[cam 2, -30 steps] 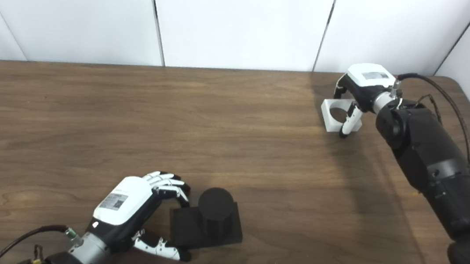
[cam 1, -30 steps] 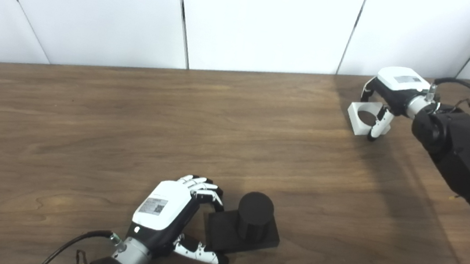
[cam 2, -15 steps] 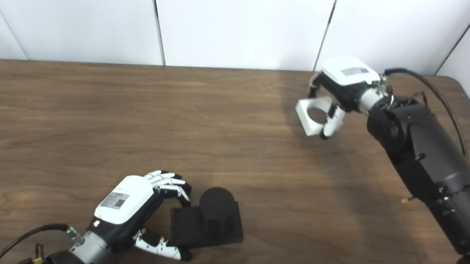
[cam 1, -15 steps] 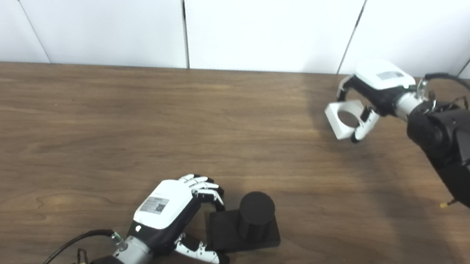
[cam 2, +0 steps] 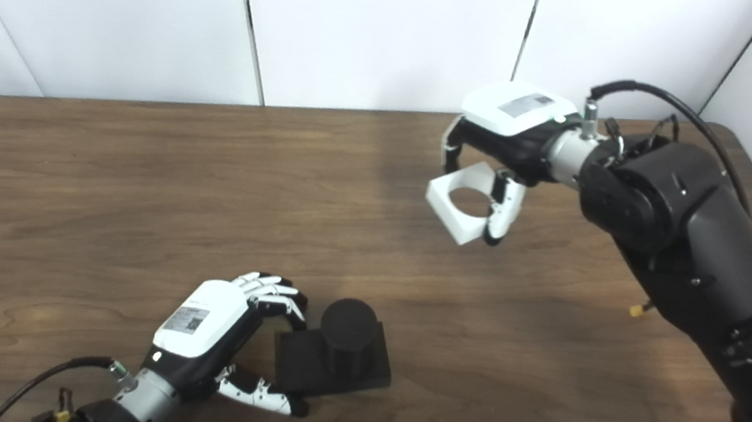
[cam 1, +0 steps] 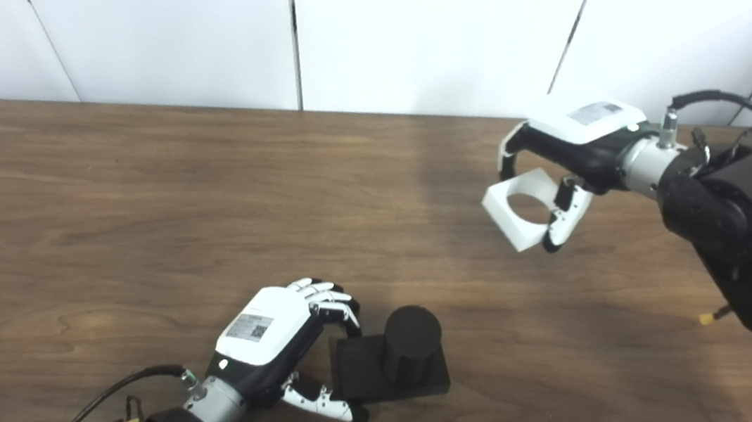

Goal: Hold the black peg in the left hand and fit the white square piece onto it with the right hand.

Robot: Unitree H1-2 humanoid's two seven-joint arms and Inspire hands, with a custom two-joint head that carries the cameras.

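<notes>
Right hand (cam 1: pixel 570 155) grips the white square piece (cam 1: pixel 521 210) above the table, left hand (cam 1: pixel 283 342) clasps the black peg (cam 1: pixel 401 362)

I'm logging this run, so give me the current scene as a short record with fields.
left hand: shut on the square base of the black peg, which rests on the table
right hand: shut on the white square piece, held above the table
white piece: tilted, round hole visible
fit: not yet done; piece far from peg
</notes>
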